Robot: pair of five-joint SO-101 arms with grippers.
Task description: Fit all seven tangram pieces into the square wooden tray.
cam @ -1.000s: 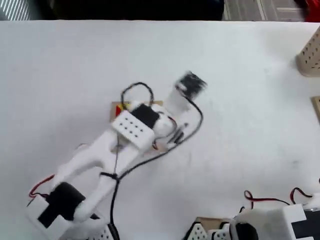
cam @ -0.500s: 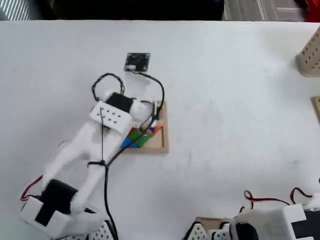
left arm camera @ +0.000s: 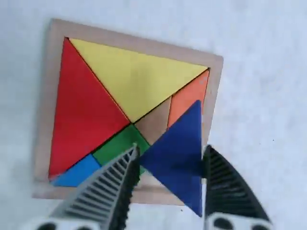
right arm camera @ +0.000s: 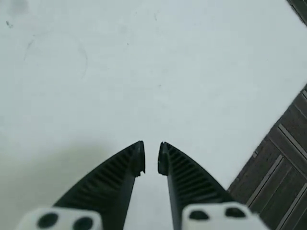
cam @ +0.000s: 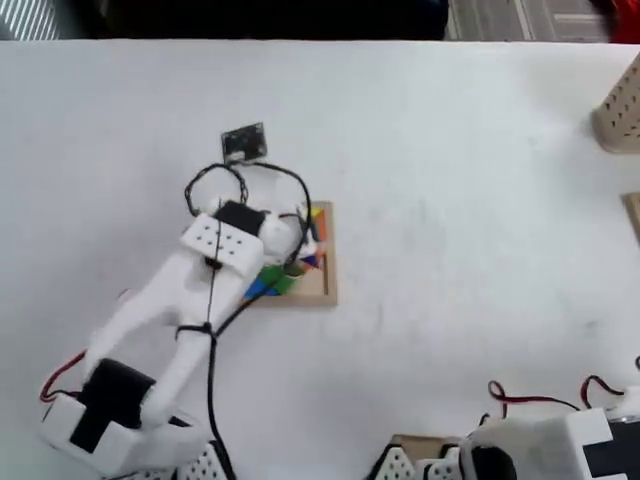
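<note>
The square wooden tray [left arm camera: 217, 64] lies on the white table and holds red [left arm camera: 84, 112], yellow [left arm camera: 136, 81], orange [left arm camera: 188, 98], green [left arm camera: 119, 143] and light blue [left arm camera: 79, 171] pieces. A bare wooden gap [left arm camera: 154, 125] is left beside the orange piece. My left gripper [left arm camera: 169, 165] is shut on a dark blue triangle [left arm camera: 178, 153], which hangs tilted over the tray's corner and rim. In the high view the left arm [cam: 215, 255] covers most of the tray [cam: 326, 285]. My right gripper [right arm camera: 150, 160] hovers over bare table, shut, holding nothing.
A pegged wooden block [cam: 620, 110] stands at the table's right edge. The right arm's base [cam: 540, 450] and a small wooden piece [cam: 420, 443] sit at the front. Dark floor [right arm camera: 283, 158] shows past the table edge in the right wrist view.
The left arm has swung from right to left and its wrist has turned, uncovering the tray's right side. The right arm has kept still.
</note>
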